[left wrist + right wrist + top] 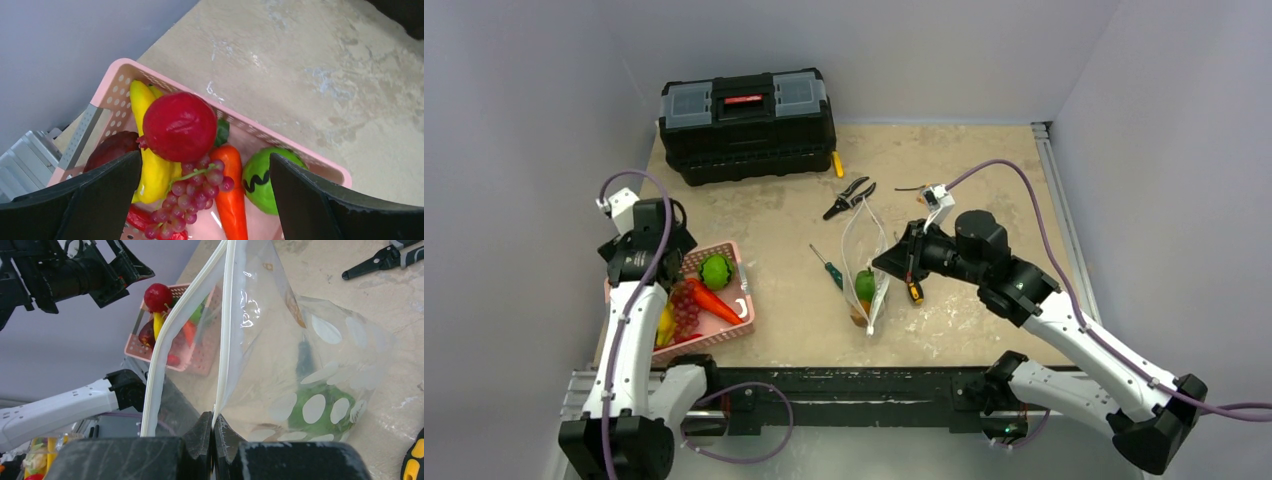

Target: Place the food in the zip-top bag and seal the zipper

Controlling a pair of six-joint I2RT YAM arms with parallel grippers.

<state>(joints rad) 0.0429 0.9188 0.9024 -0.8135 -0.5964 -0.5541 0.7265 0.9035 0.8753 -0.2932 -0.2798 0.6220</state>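
Over the pink basket (114, 86) on the worktop (325, 75), our left end effector (204, 159) hangs empty, jaws spread wide. Our right end effector (212, 426) is clenched on the zip-top bag (280, 325) at its zipper (159, 367), with one green pepper (301, 392) inside. We judge the red round fruit (179, 125) light, hard and slippery, so we would grip it across its middle.

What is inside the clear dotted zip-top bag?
The bag holds a glossy green toy pepper and an orange piece beside it; white dots and crinkles hide the rest.

carrot (231, 197) tip beyond bottom edge
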